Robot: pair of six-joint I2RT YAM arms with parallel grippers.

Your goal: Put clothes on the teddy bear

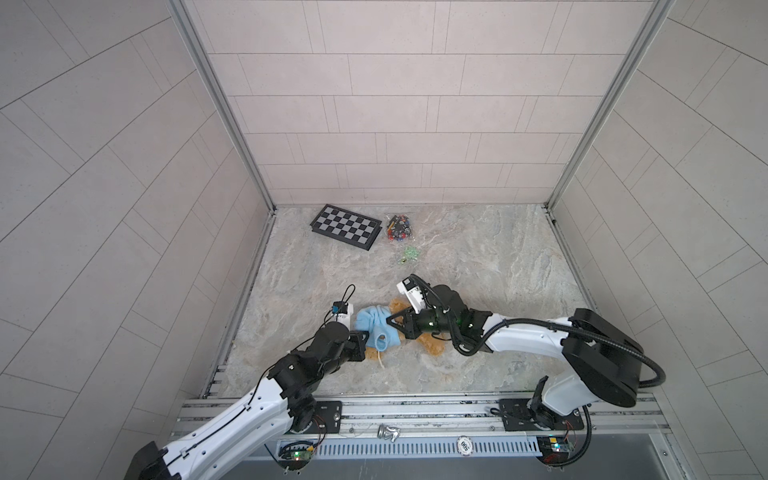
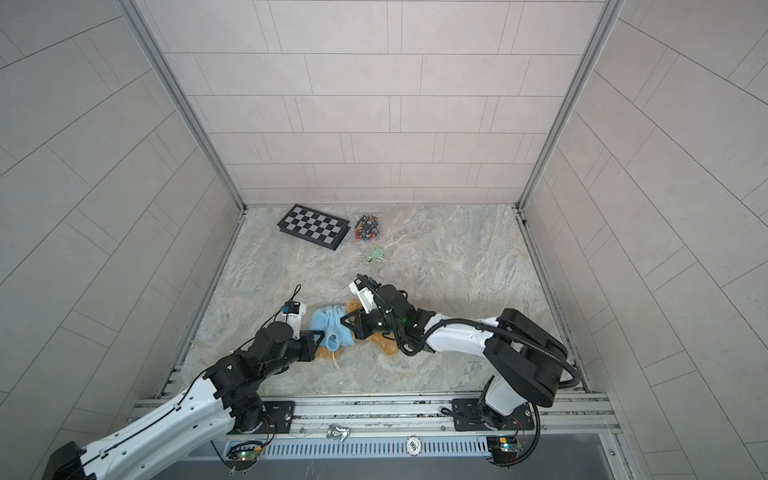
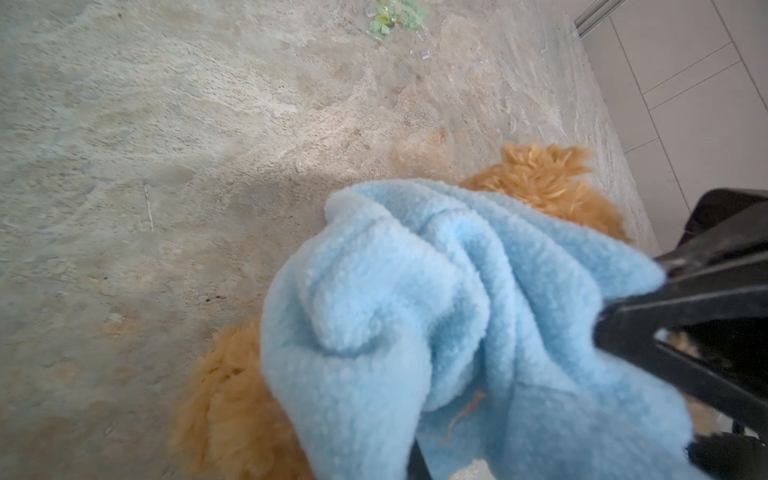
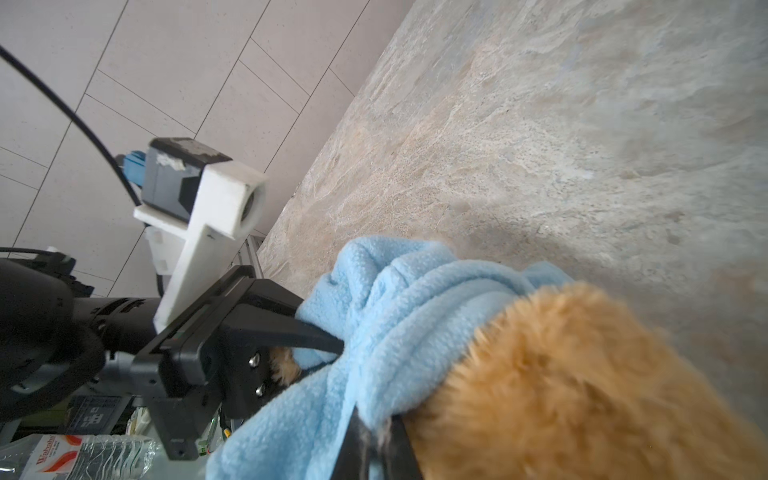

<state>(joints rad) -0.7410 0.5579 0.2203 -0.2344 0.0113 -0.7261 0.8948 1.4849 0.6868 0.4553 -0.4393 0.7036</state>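
1. Nearest the lens, the rail (image 1: 415, 405) carries both arm bases along the front edge of the table (image 1: 498, 257).
2. The left gripper (image 1: 365, 336) reaches in from the left, its fingers clamped together on the near-left edge of the hoodie (image 1: 376, 324).
3. The hoodie sits bunched between the two grippers, over the bear (image 1: 434, 348). The bear lies on the table near the front middle, and most of its bare fur shows to the right.
4. The right gripper (image 1: 391, 321) is pinched shut on the fleece's right side.
5. The bear's length seems to run left to right, so the cloth probably must travel rightward. The right gripper is nearer the uncovered body.
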